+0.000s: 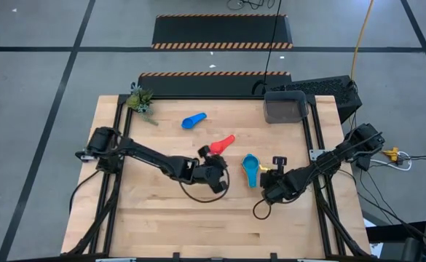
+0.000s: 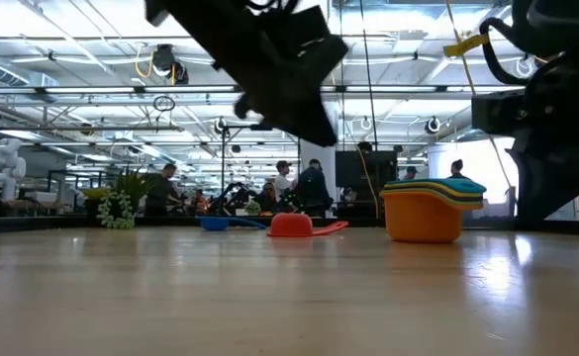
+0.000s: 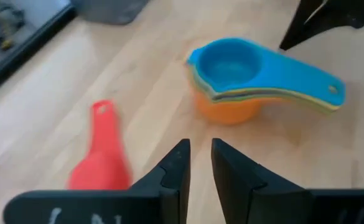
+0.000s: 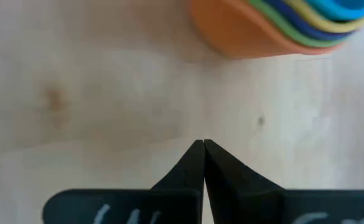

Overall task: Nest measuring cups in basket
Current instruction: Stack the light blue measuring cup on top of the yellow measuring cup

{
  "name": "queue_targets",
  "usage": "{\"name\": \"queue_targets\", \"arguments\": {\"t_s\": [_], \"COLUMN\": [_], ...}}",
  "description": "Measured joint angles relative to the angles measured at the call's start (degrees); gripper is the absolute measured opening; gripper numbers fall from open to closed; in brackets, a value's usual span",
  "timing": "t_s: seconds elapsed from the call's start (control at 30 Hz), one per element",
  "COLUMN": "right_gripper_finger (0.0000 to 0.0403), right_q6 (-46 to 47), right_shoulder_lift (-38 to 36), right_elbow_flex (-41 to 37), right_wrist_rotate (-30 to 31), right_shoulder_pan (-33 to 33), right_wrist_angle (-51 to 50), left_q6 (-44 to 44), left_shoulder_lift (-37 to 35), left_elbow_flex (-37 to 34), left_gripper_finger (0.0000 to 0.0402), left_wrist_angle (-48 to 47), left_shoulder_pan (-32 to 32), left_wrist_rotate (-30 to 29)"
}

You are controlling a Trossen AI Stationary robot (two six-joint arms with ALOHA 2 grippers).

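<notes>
A nested stack of measuring cups (image 1: pixel 250 169) stands on its orange bottom cup (image 3: pixel 228 109), the light blue one on top. A red cup (image 1: pixel 223 142) lies mouth down and a blue cup (image 1: pixel 193 120) lies farther back; both are apart from the stack. The dark grey basket (image 1: pixel 285 107) stands at the far right. My left gripper (image 3: pixel 199 163) hovers above the table between the red cup and the stack, open by a narrow gap with nothing in it. My right gripper (image 4: pixel 203 146) is shut just right of the stack (image 4: pixel 281 25), holding nothing.
A small plant (image 1: pixel 140 100) stands at the far left corner, and a black keyboard (image 1: pixel 322 87) lies behind the basket. Cable loops from the arms hang over the table (image 1: pixel 198 195) (image 1: pixel 260 211). Bare wood lies along the near edge (image 1: pixel 198 233).
</notes>
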Motion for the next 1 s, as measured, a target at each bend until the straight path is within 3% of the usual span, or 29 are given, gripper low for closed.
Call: {"name": "queue_targets", "arguments": {"t_s": [0.27, 1.0], "right_gripper_finger": [0.0000, 0.0000], "right_q6": [-1.7, -21.7], "right_shoulder_lift": [0.0, 0.0], "right_elbow_flex": [-3.4, -3.9], "right_wrist_rotate": [2.1, 2.3], "right_shoulder_pan": [-3.0, -12.5], "right_wrist_angle": [4.8, 23.8], "left_q6": [-10.2, -12.5], "left_shoulder_lift": [-1.2, -1.2], "left_elbow_flex": [0.0, -0.1], "left_gripper_finger": [0.0069, 0.0069], "left_wrist_angle": [-11.6, -14.1], "left_shoulder_pan": [-0.7, -1.0], "left_wrist_rotate": [-6.2, -6.3]}}
